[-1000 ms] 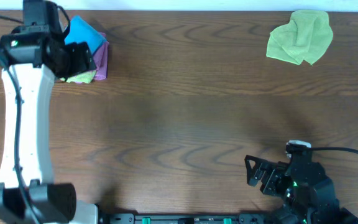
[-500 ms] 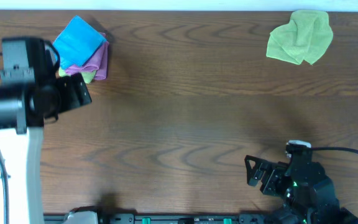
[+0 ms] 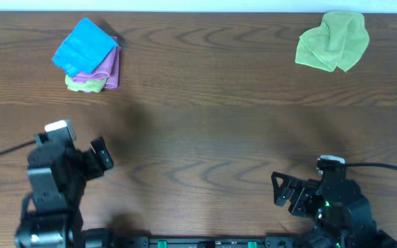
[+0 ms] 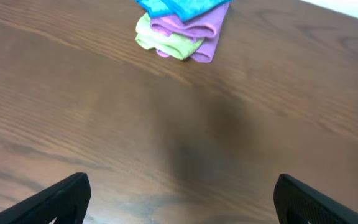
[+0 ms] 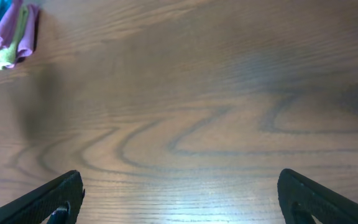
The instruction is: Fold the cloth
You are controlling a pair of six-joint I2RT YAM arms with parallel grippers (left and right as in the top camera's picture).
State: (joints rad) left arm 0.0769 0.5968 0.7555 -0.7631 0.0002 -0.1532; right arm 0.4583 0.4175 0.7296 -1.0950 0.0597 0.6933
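A crumpled green cloth lies unfolded at the far right of the table. A stack of folded cloths, blue on top of purple and green, sits at the far left; it also shows in the left wrist view and the right wrist view. My left gripper is open and empty at the near left, over bare table. My right gripper is open and empty at the near right, over bare table.
The wooden table runs edge to edge. A cable runs off from the right arm's wrist camera at the near right edge.
My left arm has pulled back from the folded stack at the far left to the near left edge. The stack stays in place. The right arm has not moved.
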